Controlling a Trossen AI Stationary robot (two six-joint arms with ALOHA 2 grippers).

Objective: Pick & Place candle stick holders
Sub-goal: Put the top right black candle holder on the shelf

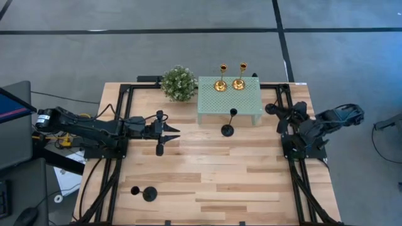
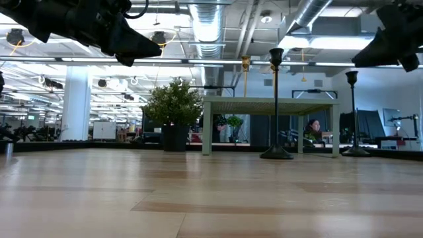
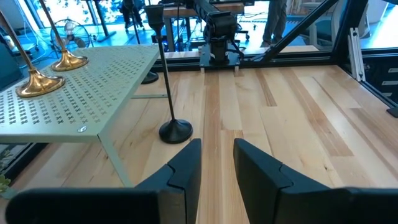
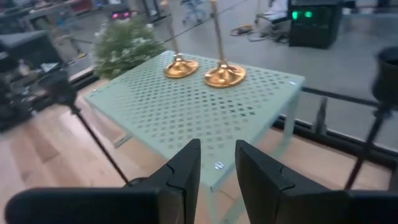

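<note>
High view showed the mint-green stand (image 1: 229, 99) bearing two gold holders (image 1: 230, 81), three black holders (one (image 1: 228, 129) before it, one (image 1: 271, 108) beside it, one (image 1: 149, 193) far off) unplaced, and both grippers, left (image 1: 169, 132) and right (image 1: 281, 119), slightly parted, empty.

A mint-green perforated stand (image 1: 229, 100) sits at the far middle of the wooden table (image 1: 207, 182), off to one side of the left gripper's reach and ahead of the right one. A leafy green plant ball (image 1: 178, 83) rests just beside the stand's corner. A seated person (image 2: 313, 127) shows in the room behind.
</note>
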